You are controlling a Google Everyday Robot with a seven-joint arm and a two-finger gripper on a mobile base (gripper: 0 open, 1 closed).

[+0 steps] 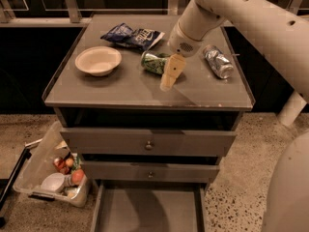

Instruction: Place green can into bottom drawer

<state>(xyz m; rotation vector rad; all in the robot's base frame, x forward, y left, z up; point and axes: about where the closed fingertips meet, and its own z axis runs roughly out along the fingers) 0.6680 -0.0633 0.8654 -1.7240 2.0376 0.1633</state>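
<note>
Gripper [169, 72] at green can [153, 63], between chip bag [133, 36] and silver can [218, 62]; bottom drawer [145, 210] stands open.

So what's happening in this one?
The robot's arm reaches over the cabinet top, with its gripper right beside the green can, which lies on its side there, not lifted. The bottom drawer stands open below. A bowl, chip bag and silver can sit nearby.
</note>
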